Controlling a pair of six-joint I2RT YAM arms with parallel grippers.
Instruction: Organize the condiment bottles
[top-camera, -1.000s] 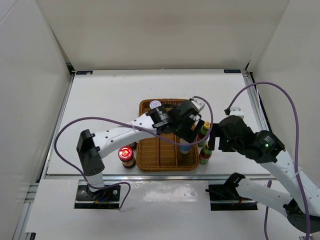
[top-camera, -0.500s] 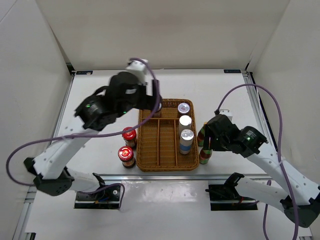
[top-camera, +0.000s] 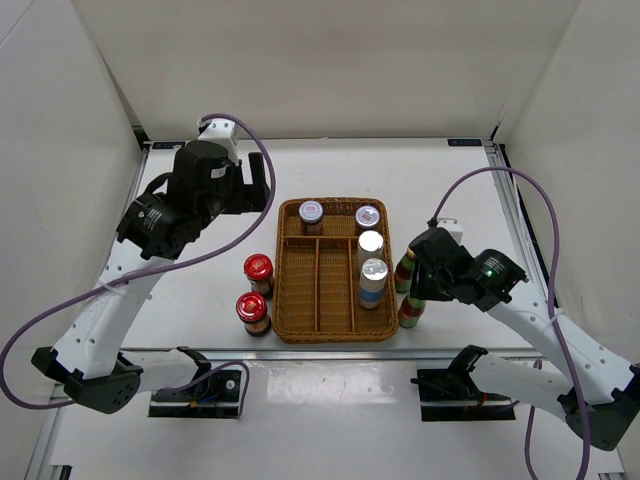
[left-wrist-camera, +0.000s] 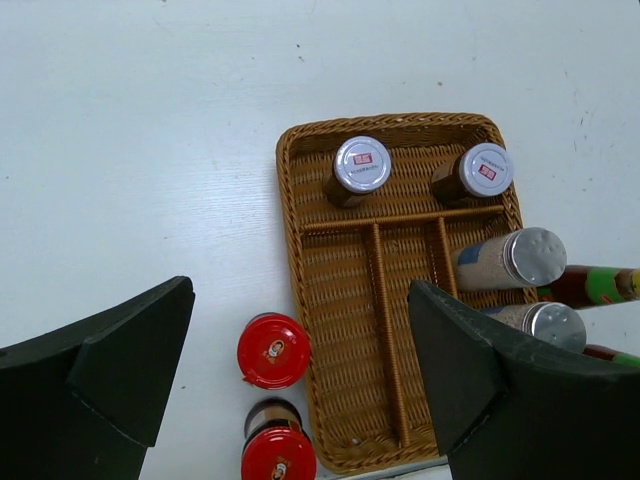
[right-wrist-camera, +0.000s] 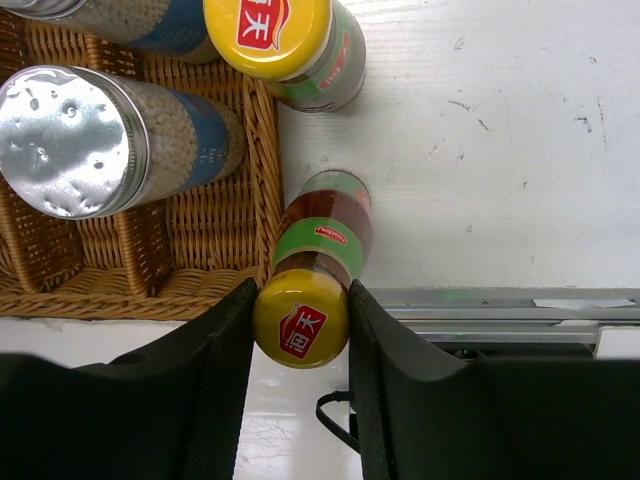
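Right tool (right-wrist-camera: 300, 300) clamps sauce bottle (right-wrist-camera: 322, 228), wrist view only | left tool (left-wrist-camera: 300, 300) spread, empty

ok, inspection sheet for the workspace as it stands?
Surface: white table, wicker tray in the middle.
Job's things: four silver-lidded bottles in the tray; two red-lidded jars left of it; two sauce bottles right of it.
Clutter: nothing seen.
Grippers: left gripper open, high over the table; right gripper shut on the near sauce bottle at its cap.
Cables: a purple cable loops off each arm, touching no bottle.
Surroundings: white walls on three sides.
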